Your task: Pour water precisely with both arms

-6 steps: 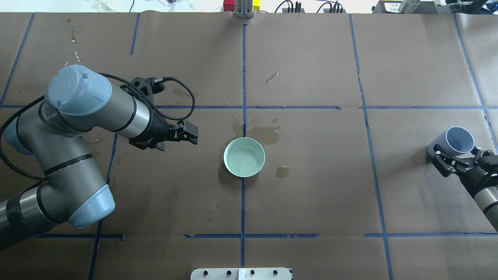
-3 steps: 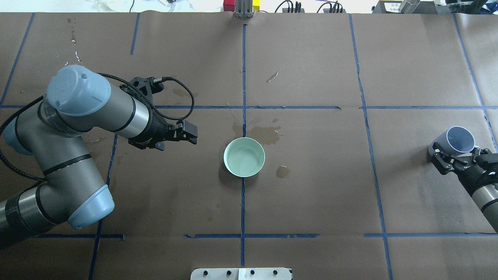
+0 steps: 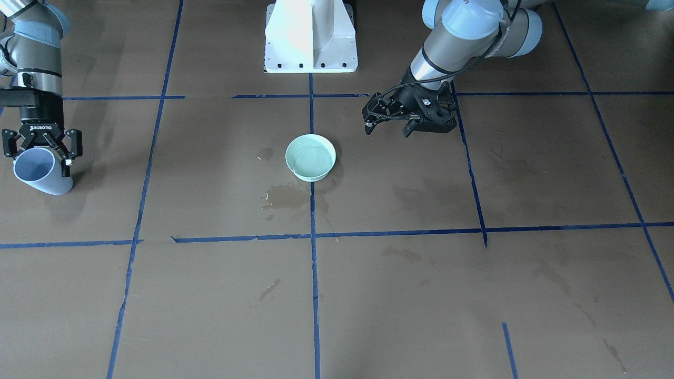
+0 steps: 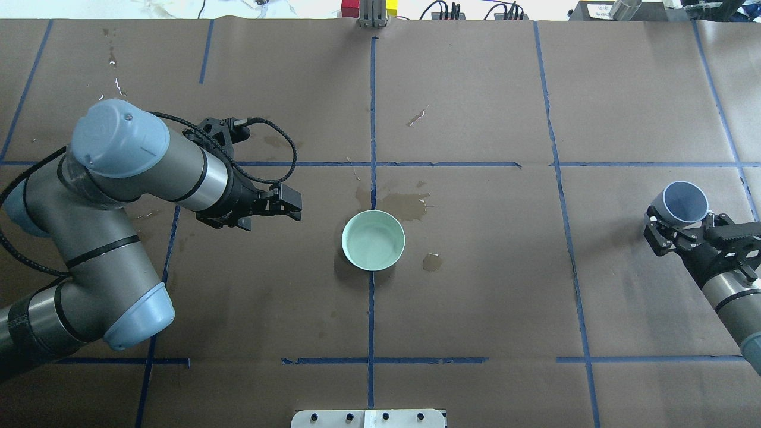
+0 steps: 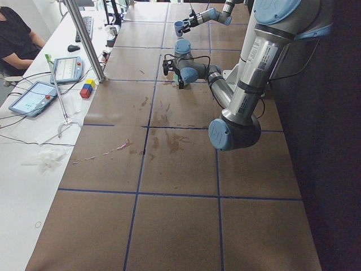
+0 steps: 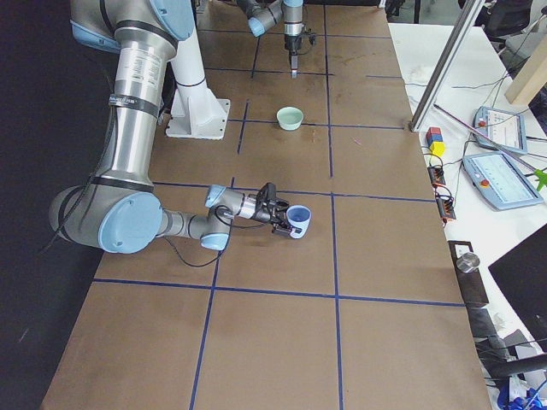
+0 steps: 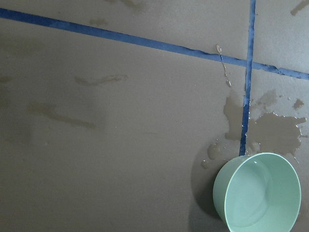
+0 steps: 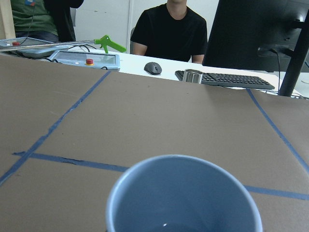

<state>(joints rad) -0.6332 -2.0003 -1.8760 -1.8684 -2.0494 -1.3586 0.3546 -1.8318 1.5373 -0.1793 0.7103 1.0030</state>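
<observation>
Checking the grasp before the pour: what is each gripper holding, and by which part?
The right gripper holds the blue-grey cup by its side wall, near the rim. The left gripper is open and empty.

The table (image 4: 475, 297) is covered with brown paper, and blue tape lines (image 4: 371, 119) divide it into squares. On the white desk beside it lie two tablets (image 5: 31, 97), some coloured blocks (image 5: 86, 89), a keyboard (image 8: 224, 79) and a mouse (image 8: 152, 68). A person in a black shirt (image 8: 171, 29) sits behind them.
</observation>
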